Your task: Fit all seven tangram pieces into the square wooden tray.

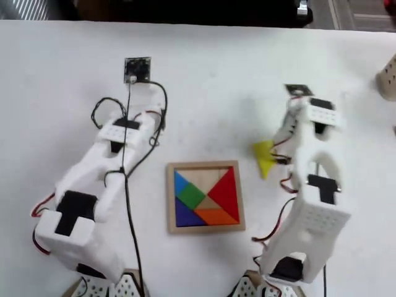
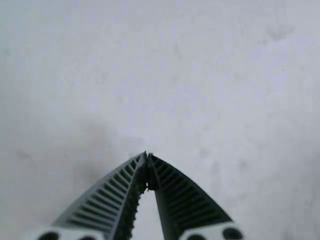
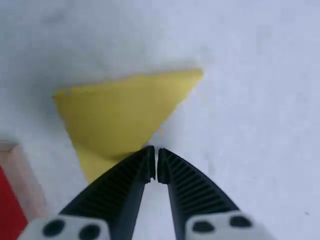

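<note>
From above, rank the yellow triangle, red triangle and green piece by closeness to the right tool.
1. The yellow triangle, at the right tool, outside the tray.
2. The red triangle, in the tray's half toward that arm.
3. The green piece, in the tray's far half.

A beige object (image 1: 388,77) stands on the white table (image 1: 216,74).

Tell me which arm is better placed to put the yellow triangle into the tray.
Right. The right gripper is shut, empty, at the yellow triangle's edge, just beside the tray. The left gripper is shut over bare table, away from both.
</note>
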Available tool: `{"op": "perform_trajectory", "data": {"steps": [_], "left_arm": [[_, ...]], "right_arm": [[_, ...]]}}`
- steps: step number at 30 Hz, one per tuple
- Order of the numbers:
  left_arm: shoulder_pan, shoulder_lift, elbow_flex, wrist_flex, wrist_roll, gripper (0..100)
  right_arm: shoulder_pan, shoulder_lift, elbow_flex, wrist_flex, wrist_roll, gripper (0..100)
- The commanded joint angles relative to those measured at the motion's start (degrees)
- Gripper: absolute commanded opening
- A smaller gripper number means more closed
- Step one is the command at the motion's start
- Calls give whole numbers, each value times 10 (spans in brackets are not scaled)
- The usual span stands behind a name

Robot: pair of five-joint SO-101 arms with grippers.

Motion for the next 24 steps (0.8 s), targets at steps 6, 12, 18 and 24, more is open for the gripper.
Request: {"op": "perform_trajectory", "data": {"steps": [6, 12, 18, 24], "left_arm": [[-7, -7, -34, -3, 6, 23], [-7, -7, -34, -7, 6, 23], [-7, -5, -34, -23, 6, 23], [-7, -4, -34, -23, 6, 23]], "right_arm": [[-111, -7, -56, 0, -44, 18], [-98, -25, -94, 36, -68, 18], [-33, 3, -92, 19, -102, 18], [-34, 80, -126, 18, -106, 18]]}}
